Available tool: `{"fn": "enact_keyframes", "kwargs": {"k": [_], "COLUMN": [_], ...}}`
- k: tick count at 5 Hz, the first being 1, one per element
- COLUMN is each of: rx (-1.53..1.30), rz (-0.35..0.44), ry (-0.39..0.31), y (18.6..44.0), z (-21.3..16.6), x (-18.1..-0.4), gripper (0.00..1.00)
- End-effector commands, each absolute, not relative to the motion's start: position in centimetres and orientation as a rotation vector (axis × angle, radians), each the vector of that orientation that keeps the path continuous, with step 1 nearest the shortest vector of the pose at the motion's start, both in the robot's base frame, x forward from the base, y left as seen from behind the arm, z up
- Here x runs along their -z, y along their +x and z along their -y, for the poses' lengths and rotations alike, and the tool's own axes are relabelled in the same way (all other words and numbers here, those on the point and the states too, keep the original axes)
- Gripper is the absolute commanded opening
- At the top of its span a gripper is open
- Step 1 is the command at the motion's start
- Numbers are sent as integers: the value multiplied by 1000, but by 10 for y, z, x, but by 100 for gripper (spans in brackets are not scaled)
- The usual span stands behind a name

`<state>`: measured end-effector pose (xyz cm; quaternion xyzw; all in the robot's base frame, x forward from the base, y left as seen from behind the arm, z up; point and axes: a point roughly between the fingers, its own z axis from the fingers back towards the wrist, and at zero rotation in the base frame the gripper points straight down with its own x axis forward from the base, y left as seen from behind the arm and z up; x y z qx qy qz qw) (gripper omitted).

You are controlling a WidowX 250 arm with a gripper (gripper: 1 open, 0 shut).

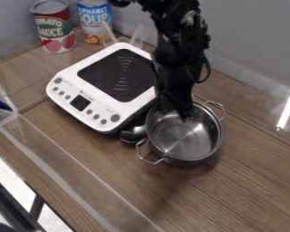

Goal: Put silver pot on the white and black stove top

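A brown wood-grain surface (250,195) runs to a pale wall at the back. The white and black stove top (111,80) sits toward the back left. Behind it, in the far left corner, stand two food cans (70,24). The silver pot (184,138) is near the middle, just beside the stove's right front corner and tilted. The hand (181,102) reaches down from above, clamped on the pot's back rim. A clear plastic rail (62,172) crosses the front left edge
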<state>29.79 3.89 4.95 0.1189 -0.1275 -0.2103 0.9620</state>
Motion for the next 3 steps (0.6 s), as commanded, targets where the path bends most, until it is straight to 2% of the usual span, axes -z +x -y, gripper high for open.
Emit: {"fn": "enact_keyframes", "kwargs": {"k": [1, 2, 3], "rx": [437, 447, 496], "rz": [334, 356, 379], "ry": [268, 278, 269], "y": [320, 335, 335], "z": [-42, -43, -40], "x": [-67, -65, -64], "gripper": [0, 0, 0]}}
